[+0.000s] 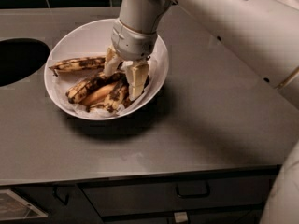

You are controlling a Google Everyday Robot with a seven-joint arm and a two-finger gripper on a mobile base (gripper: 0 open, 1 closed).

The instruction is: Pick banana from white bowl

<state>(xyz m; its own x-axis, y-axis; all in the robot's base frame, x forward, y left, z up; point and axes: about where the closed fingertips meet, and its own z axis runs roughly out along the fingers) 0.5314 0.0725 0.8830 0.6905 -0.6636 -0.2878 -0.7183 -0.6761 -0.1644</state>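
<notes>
Beneath everything, worktop (210, 125): a grey, flat surface that filled most of the view, with a dark rounded opening (18, 59) at its left edge.
Arm (224, 27): a thick white limb that came in from the upper right and reached down over the bowl.
Drawers (187, 195): dark fronts under the front edge of the worktop, one with a slim handle (191, 190).
White bowl (70, 45): wide, shallow and glossy; it stood on the worktop left of centre, near the opening but apart from it.
Hand (125, 73): inside the bowl on its right side, pointing down, with its two pale fingers (138, 80) spread and their tips low among the fruit.
Bananas (93, 90): several brown-spotted ones lay in the bowl, most of them bunched just left of the hand and touching one another.
Single banana (77, 64): it lay apart along the bowl's upper left wall, its end towards the nearer finger.
Paper lining (77, 107): crumpled white, showing under the fruit at the front rim.
</notes>
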